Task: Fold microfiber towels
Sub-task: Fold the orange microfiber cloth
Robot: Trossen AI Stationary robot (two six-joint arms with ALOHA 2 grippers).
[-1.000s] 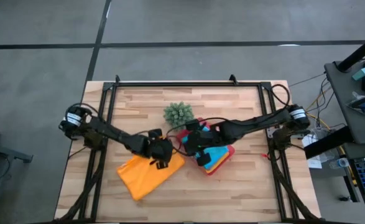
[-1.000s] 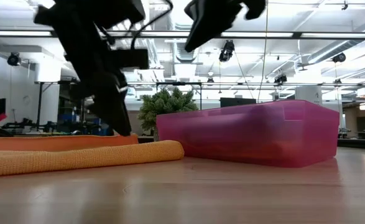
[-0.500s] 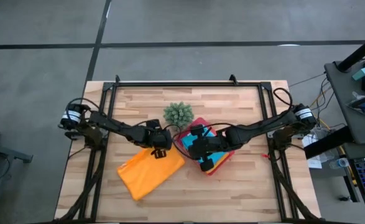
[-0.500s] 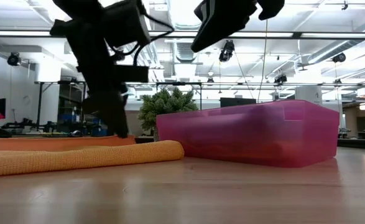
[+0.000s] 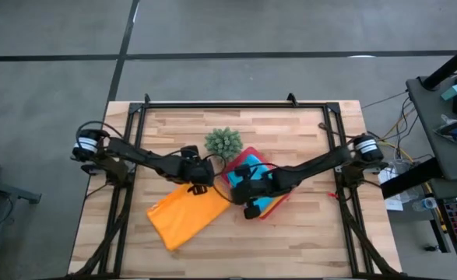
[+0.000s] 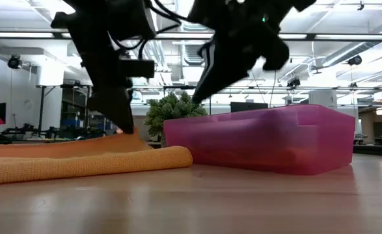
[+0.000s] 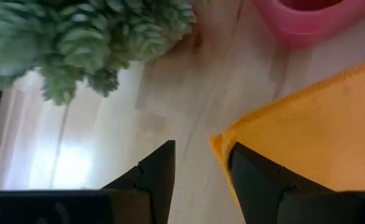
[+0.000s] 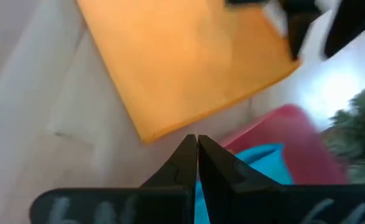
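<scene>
My left pincer (image 7: 198,171) is hanging with its fingers parted over the orange towel's (image 5: 188,216) corner, gripping nothing; only my left wrist view shows that gap. The towel is lying toward the table's (image 5: 306,132) near-left edge. My right pincer (image 8: 196,152) is pressed shut and empty above the pink tray's (image 5: 281,198) near rim, a blue towel (image 5: 268,194) inside. From overhead, the green plant (image 5: 223,142) is sitting farther back.
</scene>
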